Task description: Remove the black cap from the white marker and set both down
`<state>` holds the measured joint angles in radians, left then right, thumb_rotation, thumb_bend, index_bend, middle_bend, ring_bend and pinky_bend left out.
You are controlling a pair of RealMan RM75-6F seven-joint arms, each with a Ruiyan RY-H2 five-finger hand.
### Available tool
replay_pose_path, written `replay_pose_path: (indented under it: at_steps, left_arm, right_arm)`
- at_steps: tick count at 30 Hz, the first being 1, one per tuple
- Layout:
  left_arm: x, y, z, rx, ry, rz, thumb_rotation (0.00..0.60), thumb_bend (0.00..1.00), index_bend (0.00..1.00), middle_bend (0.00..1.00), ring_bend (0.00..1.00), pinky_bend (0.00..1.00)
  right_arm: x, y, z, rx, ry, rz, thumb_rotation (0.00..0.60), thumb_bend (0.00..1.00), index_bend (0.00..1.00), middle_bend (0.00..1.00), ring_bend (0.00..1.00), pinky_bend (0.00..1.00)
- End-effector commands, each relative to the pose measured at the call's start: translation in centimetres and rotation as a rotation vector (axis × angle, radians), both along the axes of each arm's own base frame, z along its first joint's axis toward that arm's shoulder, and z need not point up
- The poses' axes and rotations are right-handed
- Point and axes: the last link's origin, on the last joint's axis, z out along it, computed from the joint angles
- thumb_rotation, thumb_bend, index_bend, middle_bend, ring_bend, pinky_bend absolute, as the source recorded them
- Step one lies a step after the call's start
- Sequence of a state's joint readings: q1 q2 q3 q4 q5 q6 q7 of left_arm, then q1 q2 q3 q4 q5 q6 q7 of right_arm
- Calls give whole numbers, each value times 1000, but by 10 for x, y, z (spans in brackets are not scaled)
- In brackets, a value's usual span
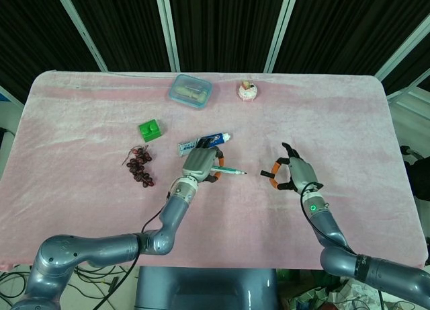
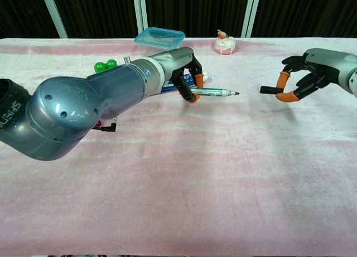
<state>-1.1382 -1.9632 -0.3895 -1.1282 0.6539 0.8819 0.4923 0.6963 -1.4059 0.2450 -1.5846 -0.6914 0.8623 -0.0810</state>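
My left hand (image 1: 201, 163) (image 2: 179, 67) grips the white marker (image 1: 229, 170) (image 2: 215, 92) by its rear end; the bare tip points right, above the pink cloth. The black cap (image 1: 267, 173) (image 2: 268, 90) is off the marker, pinched between the orange fingertips (image 2: 281, 80) of my right hand (image 1: 297, 175) (image 2: 315, 70). A clear gap separates the marker tip from the cap. Both hands hover just over the table's middle.
Just behind my left hand lies a toothpaste tube (image 1: 205, 141). A green block (image 1: 150, 129), a grape bunch (image 1: 139, 166), a blue lidded box (image 1: 191, 90) and a small cupcake (image 1: 247, 90) sit further back on the pink tablecloth (image 1: 349, 122).
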Motion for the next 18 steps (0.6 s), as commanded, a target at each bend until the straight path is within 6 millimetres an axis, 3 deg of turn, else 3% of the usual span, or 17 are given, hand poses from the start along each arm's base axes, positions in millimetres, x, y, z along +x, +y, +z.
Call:
replay_pose_path:
  at_steps: [1, 8, 10, 14, 18]
  left_arm:
    - [-5, 1, 0, 0, 4, 6, 600, 500, 738, 329, 0, 0]
    - [-14, 0, -8, -16, 32, 5, 600, 493, 697, 323, 0, 0]
    - [-15, -1, -9, -21, 44, -1, 600, 459, 652, 306, 0, 0]
    - [-16, -1, -9, -44, 51, -3, 600, 293, 406, 232, 0, 0]
    - [-13, -1, -5, -44, 51, -14, 600, 212, 217, 177, 0, 0]
  right_arm:
    - [-6, 3, -2, 12, 0, -14, 600, 355, 746, 0, 46, 166]
    - [-15, 8, -18, 60, 13, -23, 600, 312, 709, 0, 45, 166]
    - [-16, 9, -20, 78, 24, -20, 600, 258, 602, 0, 43, 166]
    - [-17, 10, -20, 110, 44, -13, 600, 112, 260, 0, 30, 166]
    - [-15, 11, -17, 132, 43, -12, 600, 31, 54, 0, 17, 159]
